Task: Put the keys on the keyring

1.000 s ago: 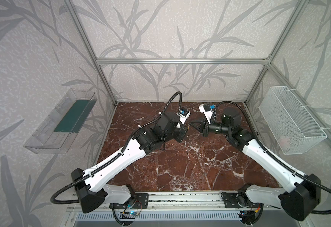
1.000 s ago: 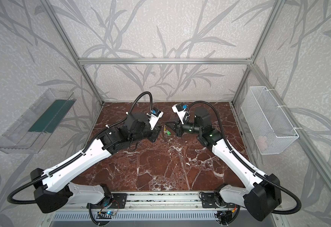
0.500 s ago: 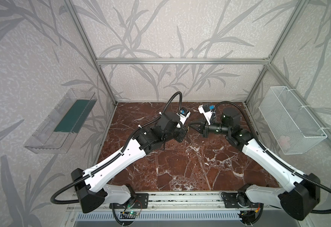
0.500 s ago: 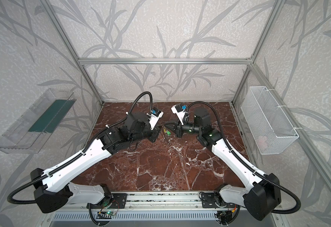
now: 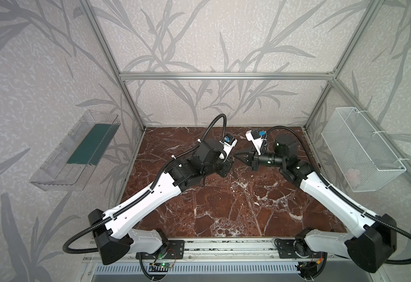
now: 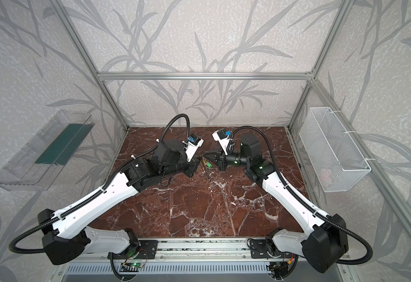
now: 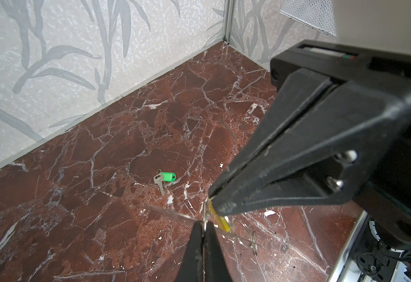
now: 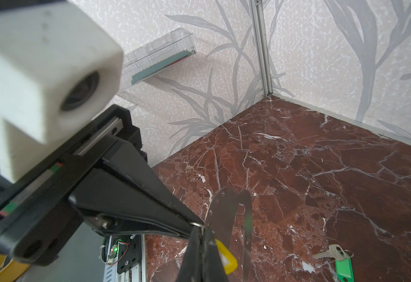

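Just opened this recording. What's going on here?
The left tool, shut, pinches the keyring. The right tool, also shut, holds the yellow-tagged key up to it in the air above the marble table. The green-tagged key lies on the table, untouched.

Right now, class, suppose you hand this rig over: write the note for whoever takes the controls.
Left gripper: shut on the keyring, raised off the table.
Right gripper: shut on the yellow-tagged key, tip to tip with the left.
Green-tagged key: lying loose on the table.
Done: keyring and yellow key picked up; whether threaded, cannot tell.
Left: hook the yellow key on, then the green one.
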Controlling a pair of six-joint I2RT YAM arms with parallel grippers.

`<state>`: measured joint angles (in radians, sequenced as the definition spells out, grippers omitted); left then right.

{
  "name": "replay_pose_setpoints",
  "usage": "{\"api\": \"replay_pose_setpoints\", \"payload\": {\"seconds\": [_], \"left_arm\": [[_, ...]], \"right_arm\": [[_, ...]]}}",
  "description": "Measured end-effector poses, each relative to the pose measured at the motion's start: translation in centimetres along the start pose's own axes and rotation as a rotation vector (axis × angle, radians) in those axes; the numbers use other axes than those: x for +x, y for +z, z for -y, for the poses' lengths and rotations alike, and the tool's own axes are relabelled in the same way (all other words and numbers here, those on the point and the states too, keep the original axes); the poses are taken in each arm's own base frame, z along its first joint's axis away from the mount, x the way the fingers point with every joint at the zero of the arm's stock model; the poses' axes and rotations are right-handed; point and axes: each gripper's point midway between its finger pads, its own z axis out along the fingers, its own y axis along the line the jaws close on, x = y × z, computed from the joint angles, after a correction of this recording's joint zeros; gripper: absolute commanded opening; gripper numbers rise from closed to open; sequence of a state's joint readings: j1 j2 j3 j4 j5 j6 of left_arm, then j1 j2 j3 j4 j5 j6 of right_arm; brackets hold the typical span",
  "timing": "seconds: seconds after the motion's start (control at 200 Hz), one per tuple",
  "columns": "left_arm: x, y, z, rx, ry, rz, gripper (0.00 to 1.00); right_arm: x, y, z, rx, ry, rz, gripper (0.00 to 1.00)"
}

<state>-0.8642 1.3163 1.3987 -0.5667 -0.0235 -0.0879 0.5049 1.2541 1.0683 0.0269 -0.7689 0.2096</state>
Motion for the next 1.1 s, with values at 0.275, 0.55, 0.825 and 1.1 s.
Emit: {"api": "replay_pose_setpoints", "payload": {"seconds": [0.275,0.55,0.825,1.1], "left_arm": [[-0.01,0.0,0.12,0.007,0.0,0.0,0.0],[-0.04,0.0,0.3,0.023,-0.002,0.0,0.0],[-0.03,0.01,0.44,0.037,-0.002,0.0,0.0],[-0.07,-0.01,0.48,0.04,0.002,0.001,0.0]], "right_arm": [[0.06,0.05,0.07,0.001,0.001,-0.002,0.0],[0.09,0.06,0.1,0.002,0.003,-0.003,0.0],[0.08,0.06,0.26,0.011,0.003,-0.002,0.0],[0.2,0.06,0.69,0.034,0.01,-0.004,0.0]]}}
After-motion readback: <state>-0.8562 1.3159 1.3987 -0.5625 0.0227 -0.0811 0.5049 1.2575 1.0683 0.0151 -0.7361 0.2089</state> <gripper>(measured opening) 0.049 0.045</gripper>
